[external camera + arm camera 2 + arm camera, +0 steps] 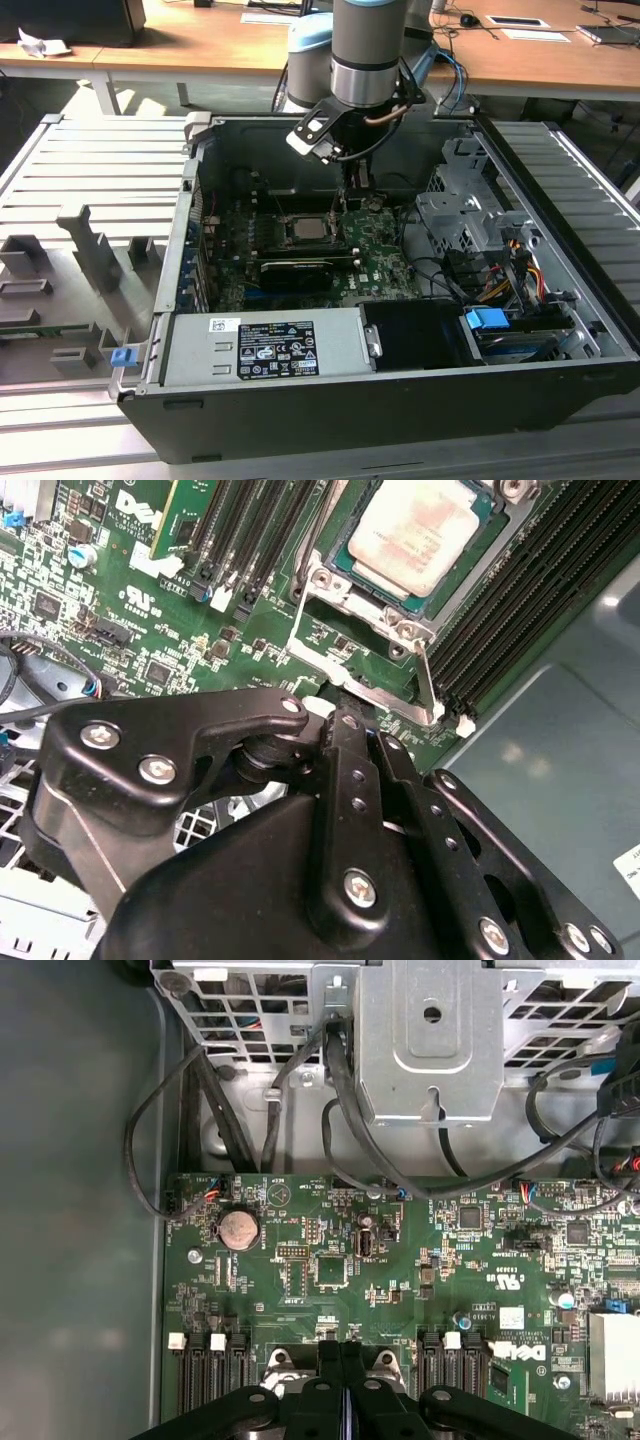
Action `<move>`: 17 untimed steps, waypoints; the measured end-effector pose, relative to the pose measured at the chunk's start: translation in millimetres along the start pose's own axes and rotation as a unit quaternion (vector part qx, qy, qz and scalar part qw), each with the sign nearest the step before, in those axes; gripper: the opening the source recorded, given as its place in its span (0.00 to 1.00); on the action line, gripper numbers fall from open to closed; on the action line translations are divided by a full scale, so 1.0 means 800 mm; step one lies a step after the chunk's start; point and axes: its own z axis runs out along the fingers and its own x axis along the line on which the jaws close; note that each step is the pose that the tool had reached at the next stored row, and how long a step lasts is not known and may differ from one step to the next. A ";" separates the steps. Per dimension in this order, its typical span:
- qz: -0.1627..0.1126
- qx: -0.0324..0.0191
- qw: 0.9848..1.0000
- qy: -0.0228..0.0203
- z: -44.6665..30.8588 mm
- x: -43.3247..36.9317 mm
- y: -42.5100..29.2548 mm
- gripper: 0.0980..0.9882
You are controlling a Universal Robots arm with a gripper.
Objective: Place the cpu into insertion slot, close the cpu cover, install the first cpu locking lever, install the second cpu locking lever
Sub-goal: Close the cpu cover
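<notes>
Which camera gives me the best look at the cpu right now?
The second wrist view: the cpu sits close up, its pale metal face plain. In the exterior view it is a small square deep in the case. The first wrist view faces the green board and cables.

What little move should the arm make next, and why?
Probably a gentle push on the cpu cover to tip it over toward the cpu. In the second wrist view the cpu already lies in the insertion slot, the cover is swung open beside it, and the shut gripper sits right at the cover's free edge.
</notes>
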 end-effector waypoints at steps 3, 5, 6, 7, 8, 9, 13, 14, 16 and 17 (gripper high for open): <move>0.000 0.000 1.000 0.000 -0.0001 0.000 -0.0021 0.01; 0.000 0.000 1.000 0.000 -0.0002 0.000 -0.0027 0.01; 0.000 0.000 1.000 0.000 -0.0002 0.000 -0.0032 0.01; 0.000 0.000 1.000 0.000 -0.0002 0.000 -0.0040 0.01; 0.000 0.000 1.000 0.000 -0.0003 0.000 -0.0041 0.01; 0.000 0.000 1.000 0.000 -0.0003 0.000 -0.0043 0.01; 0.000 0.000 1.000 0.000 -0.0003 0.000 -0.0054 0.01; 0.000 0.000 1.000 0.000 -0.0003 0.000 -0.0056 0.01; 0.000 0.000 1.000 0.000 -0.0004 0.000 -0.0064 0.01; 0.000 0.000 1.000 0.000 -0.0004 0.000 -0.0067 0.01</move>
